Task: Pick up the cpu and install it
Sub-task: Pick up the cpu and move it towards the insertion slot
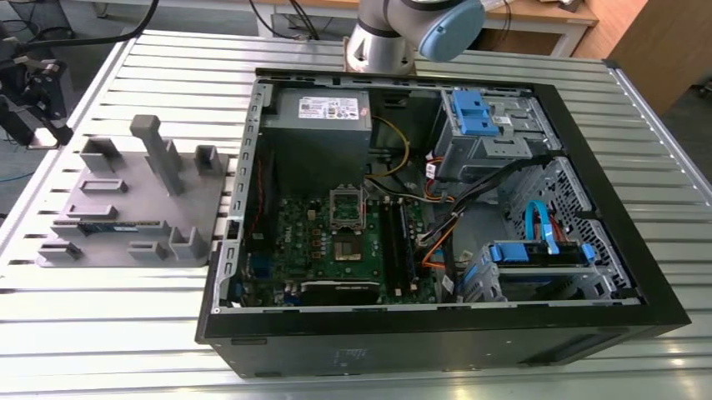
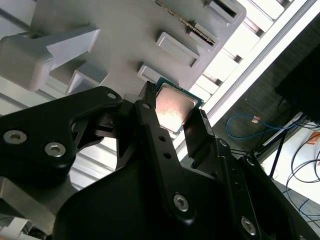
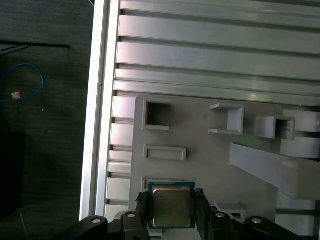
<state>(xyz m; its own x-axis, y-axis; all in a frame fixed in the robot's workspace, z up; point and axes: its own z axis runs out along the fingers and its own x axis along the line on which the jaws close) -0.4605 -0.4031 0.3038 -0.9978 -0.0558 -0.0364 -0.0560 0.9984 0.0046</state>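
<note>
The cpu (image 2: 172, 107) (image 3: 171, 207), a small square chip with a silvery top and green edge, sits between the two black fingers (image 2: 150, 120) of my gripper (image 2: 173, 119) (image 3: 171, 212), which is shut on it. In both wrist views it hangs above the grey holder tray (image 3: 200, 135) (image 2: 115, 45), near the tray's edge, and looks larger than the empty square pocket (image 3: 157, 114) below. In the exterior view the tray (image 1: 128, 196) lies to the left of the open computer case (image 1: 445, 325), whose motherboard socket (image 1: 347, 208) stands uncovered.
The tray carries upright grey blocks (image 1: 156, 150) and a thin green memory stick (image 1: 112, 225). The slatted metal table (image 3: 210, 55) ends close beside the tray, with floor and a blue cable (image 3: 22, 82) beyond. Inside the case are a power-supply box (image 1: 323, 112), drive cages and loose cables.
</note>
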